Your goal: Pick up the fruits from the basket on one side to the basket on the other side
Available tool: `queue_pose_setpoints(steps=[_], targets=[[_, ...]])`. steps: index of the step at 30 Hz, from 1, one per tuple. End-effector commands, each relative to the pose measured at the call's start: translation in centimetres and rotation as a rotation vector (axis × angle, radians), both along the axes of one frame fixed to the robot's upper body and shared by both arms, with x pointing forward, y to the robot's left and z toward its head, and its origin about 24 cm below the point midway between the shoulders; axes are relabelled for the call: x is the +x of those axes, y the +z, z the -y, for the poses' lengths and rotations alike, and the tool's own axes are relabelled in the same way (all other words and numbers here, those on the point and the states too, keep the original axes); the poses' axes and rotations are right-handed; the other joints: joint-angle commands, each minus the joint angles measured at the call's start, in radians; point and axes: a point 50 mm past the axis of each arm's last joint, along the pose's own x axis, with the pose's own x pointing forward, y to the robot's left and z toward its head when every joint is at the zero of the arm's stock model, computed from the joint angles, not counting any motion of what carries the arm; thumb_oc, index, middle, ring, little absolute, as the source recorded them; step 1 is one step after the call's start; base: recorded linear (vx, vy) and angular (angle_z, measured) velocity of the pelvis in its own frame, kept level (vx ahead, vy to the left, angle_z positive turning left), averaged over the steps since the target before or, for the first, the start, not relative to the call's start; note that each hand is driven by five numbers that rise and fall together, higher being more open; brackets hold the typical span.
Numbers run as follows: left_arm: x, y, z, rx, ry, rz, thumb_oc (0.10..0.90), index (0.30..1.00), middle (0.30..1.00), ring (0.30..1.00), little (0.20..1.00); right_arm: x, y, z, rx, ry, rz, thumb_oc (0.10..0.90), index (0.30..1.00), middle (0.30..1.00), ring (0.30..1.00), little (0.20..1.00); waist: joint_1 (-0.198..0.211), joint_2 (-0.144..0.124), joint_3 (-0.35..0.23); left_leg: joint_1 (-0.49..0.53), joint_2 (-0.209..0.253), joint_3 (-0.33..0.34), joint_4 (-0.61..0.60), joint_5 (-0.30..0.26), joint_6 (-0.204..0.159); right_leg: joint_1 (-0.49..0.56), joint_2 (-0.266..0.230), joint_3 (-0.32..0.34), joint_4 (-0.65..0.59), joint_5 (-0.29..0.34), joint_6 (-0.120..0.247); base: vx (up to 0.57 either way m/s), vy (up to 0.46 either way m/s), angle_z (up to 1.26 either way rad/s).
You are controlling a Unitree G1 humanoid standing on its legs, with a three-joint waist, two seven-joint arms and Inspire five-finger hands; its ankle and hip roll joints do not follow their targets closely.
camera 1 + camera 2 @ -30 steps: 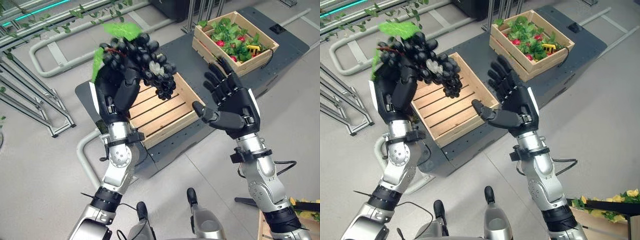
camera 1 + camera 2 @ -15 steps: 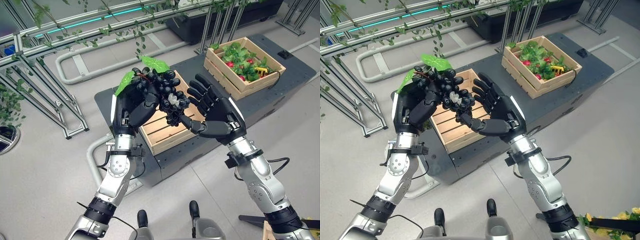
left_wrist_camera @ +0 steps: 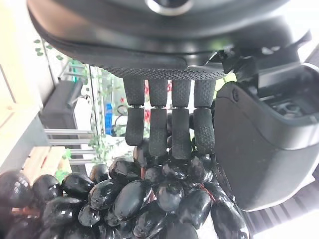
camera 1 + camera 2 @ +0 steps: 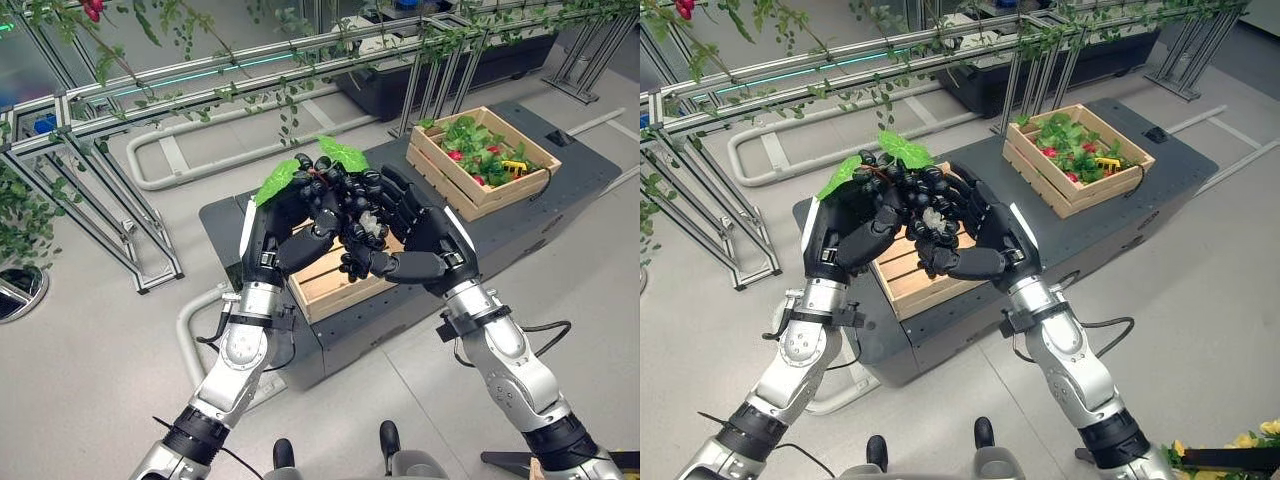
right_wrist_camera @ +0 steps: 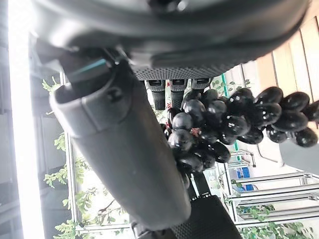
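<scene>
My left hand (image 4: 268, 238) is shut on a bunch of dark grapes (image 4: 347, 203) with two green leaves (image 4: 343, 153) at its stem. It holds them above an empty wooden crate (image 4: 325, 287) at the left of a dark platform. My right hand (image 4: 440, 250) is open and cups the bunch from the right, fingers up beside it and thumb lying under it. The left wrist view has the grapes (image 3: 149, 199) against the curled fingers (image 3: 169, 129). In the right wrist view the grapes (image 5: 224, 119) hang just past the thumb. A second crate (image 4: 505, 192) at the platform's right holds greens and red fruit.
The two crates sit on a low dark platform (image 4: 585, 160) on a grey floor. Metal rail frames with vines (image 4: 100, 170) stand to the left and behind. A white pipe loop (image 4: 190, 180) lies on the floor behind the platform.
My right hand has come in from the right, from well apart to cupping the grapes held by my left hand. The camera view has also shifted and takes in more of the room.
</scene>
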Motion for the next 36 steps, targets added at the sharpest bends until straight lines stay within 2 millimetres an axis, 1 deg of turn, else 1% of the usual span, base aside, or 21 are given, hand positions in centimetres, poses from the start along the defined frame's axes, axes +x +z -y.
queue_pose_setpoints(steps=[1, 3, 4, 6, 12, 18, 19, 21, 30, 33, 36], targets=[[-1.3, 4.4, 2.3, -0.047, -0.151, 0.27, 0.4, 0.3, 0.3, 0.3, 0.3, -0.1, 2.6, -0.6, 0.023, -0.023, 0.172, 0.8, 0.9, 0.9, 0.9, 0.9, 0.01, 0.009, -0.128, 0.043, 0.026, 0.003, 0.009, -0.079, 0.018, 0.025, -0.03, -0.018, 0.002, -0.03, 0.0, 0.0, 0.0, 0.0], [-1.4, 4.5, 2.4, -0.051, -0.164, 0.272, 0.4, 0.3, 0.3, 0.3, 0.3, -0.1, 2.5, -0.6, 0.015, -0.035, 0.169, 0.8, 0.9, 0.9, 0.9, 0.9, 0.01, 0.01, -0.128, 0.043, 0.026, 0.003, 0.009, -0.08, 0.019, 0.024, -0.03, -0.018, 0.002, -0.03, 0.001, 0.0, 0.0, 0.0], [-1.6, 4.5, 2.7, -0.055, -0.19, 0.273, 0.4, 0.3, 0.3, 0.3, 0.3, 0.2, 1.9, -0.5, 0.022, -0.062, 0.132, 0.8, 0.9, 0.9, 0.9, 0.9, 0.01, 0.01, -0.13, 0.044, 0.026, 0.002, 0.009, -0.082, 0.019, 0.024, -0.03, -0.018, 0.002, -0.029, 0.002, 0.0, 0.0, 0.0], [-1.8, 4.5, 2.8, -0.059, -0.202, 0.271, 0.4, 0.3, 0.3, 0.3, 0.3, 0.3, 1.3, -0.6, 0.049, -0.06, 0.081, 0.8, 0.9, 0.9, 0.9, 0.9, 0.008, 0.011, -0.131, 0.045, 0.026, 0.003, 0.009, -0.082, 0.019, 0.023, -0.03, -0.018, 0.002, -0.028, 0.003, 0.0, 0.0, 0.0], [-2.2, 4.8, 3.0, -0.085, -0.237, 0.295, 0.4, 0.3, 0.3, 0.3, 0.3, 0.5, -0.2, -0.8, 0.016, -0.077, 0.002, 0.8, 0.9, 0.9, 0.9, 0.9, 0.008, 0.013, -0.132, 0.043, 0.027, 0.001, 0.009, -0.08, 0.02, 0.02, -0.03, -0.019, 0.002, -0.026, 0.002, 0.0, 0.0, 0.0], [-2.4, 5.1, 3.6, -0.114, -0.299, 0.307, 0.4, 0.3, 0.3, 0.3, 0.3, 0.9, -1.4, -0.9, 0.032, -0.103, -0.065, 0.8, 0.9, 0.9, 0.9, 0.9, 0.01, 0.013, -0.135, 0.041, 0.028, -0.003, 0.009, -0.079, 0.02, 0.02, -0.032, -0.024, 0.002, -0.026, 0.002, 0.0, 0.0, 0.0], [-2.5, 5.1, 3.9, -0.11, -0.32, 0.303, 0.4, 0.3, 0.3, 0.3, 0.3, 1.0, -1.5, -1.1, 0.037, -0.106, -0.073, 0.54, 0.509, 0.509, 0.509, 0.509, 0.01, 0.014, -0.135, 0.04, 0.028, -0.004, 0.009, -0.077, 0.02, 0.02, -0.031, -0.026, 0.002, -0.025, 0.002, 0.0, 0.0, 0.0], [-2.6, 5.2, 4.2, -0.101, -0.336, 0.302, 0.4, 0.3, 0.3, 0.3, 0.3, 1.0, -1.5, -1.3, 0.037, -0.107, -0.069, 0.4, 0.3, 0.3, 0.3, 0.3, 0.011, 0.015, -0.134, 0.039, 0.029, -0.005, 0.009, -0.076, 0.02, 0.019, -0.032, -0.026, 0.002, -0.025, 0.001, 0.0, 0.0, 0.0], [-2.7, 4.9, 4.4, -0.084, -0.361, 0.294, 0.4, 0.3, 0.3, 0.3, 0.3, 1.3, -1.7, -1.3, 0.063, -0.139, -0.077, 0.4, 0.3, 0.3, 0.3, 0.3, 0.014, 0.019, -0.134, 0.038, 0.028, -0.006, 0.009, -0.077, 0.021, 0.018, -0.031, -0.025, 0.002, -0.023, 0.001, 0.0, 0.0, 0.0], [-2.7, 4.8, 4.5, -0.067, -0.355, 0.288, 0.4, 0.3, 0.3, 0.3, 0.3, 1.2, -1.6, -1.2, 0.073, -0.146, -0.073, 0.4, 0.3, 0.3, 0.3, 0.3, 0.013, 0.019, -0.134, 0.035, 0.028, -0.008, 0.009, -0.076, 0.021, 0.016, -0.031, -0.025, 0.002, -0.022, 0.001, -0.01, -0.012, 0.0], [-2.6, 4.5, 4.2, -0.041, -0.321, 0.281, 0.4, 0.3, 0.3, 0.3, 0.3, 1.1, -1.6, -0.7, 0.118, -0.161, -0.081, 0.4, 0.3, 0.3, 0.3, 0.3, 0.011, 0.019, -0.133, 0.034, 0.033, -0.005, 0.009, -0.072, 0.019, 0.017, -0.027, -0.026, 0.002, -0.023, -0.002, -0.01, -0.048, 0.0]])
